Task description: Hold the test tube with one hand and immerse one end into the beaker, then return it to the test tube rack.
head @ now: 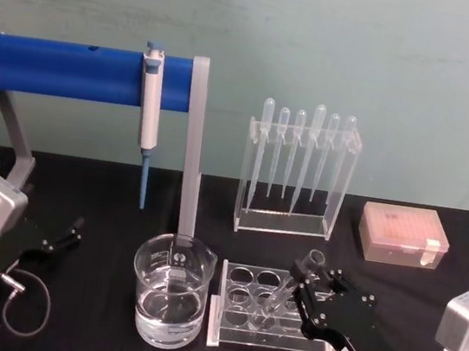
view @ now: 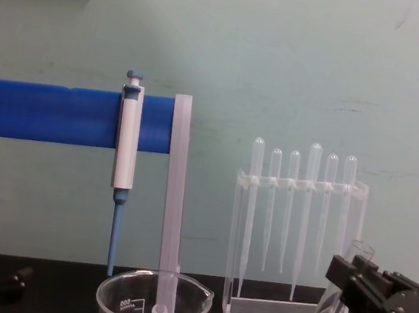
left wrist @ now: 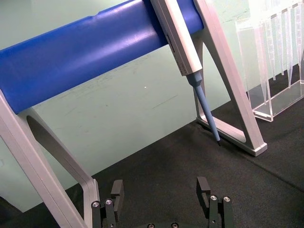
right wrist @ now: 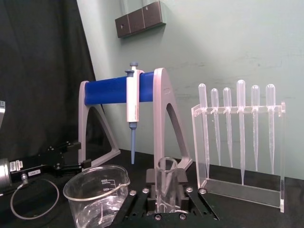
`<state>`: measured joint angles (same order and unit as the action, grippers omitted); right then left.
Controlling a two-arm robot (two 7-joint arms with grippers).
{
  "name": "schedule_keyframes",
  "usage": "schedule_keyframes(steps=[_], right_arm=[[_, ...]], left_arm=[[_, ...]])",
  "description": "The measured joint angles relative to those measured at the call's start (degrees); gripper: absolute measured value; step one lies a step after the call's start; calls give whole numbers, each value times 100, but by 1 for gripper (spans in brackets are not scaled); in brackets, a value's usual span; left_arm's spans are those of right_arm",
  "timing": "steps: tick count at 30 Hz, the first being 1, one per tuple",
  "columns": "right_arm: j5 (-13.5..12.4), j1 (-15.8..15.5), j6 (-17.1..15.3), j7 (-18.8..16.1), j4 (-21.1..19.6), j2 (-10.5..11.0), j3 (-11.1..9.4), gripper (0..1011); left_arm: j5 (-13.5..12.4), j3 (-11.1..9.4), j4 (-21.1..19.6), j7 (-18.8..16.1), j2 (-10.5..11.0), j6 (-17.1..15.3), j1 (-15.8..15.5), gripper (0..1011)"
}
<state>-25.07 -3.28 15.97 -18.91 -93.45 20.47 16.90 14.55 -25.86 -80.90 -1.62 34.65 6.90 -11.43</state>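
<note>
One end down in the clear rack [head: 231, 325] beside the beaker [head: 167, 301], test tube [head: 283, 298] tilted, pinched near its rim by the closed right end effector [head: 316, 276]: likely light, stiff, slick, breakable, best gripped gently up high; left end effector [head: 64, 239] spread open, idle on black tabletop [head: 108, 201] before a pale green wall [head: 322, 48].
</note>
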Motion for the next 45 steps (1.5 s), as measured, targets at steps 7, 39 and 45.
schedule_keyframes(steps=[7,39,45], right_arm=[[69,-25,-28,-46,-32,-57,-79,226],[542,1019,-2187,-269,-893,393,68,226],[356,1217,-2541,-265,-1061,492,36,226]], left_arm=[[0,0,0,0,0,0,0,1000],[0,0,0,0,0,0,0,1000],[0,0,0,0,0,0,0,1000]])
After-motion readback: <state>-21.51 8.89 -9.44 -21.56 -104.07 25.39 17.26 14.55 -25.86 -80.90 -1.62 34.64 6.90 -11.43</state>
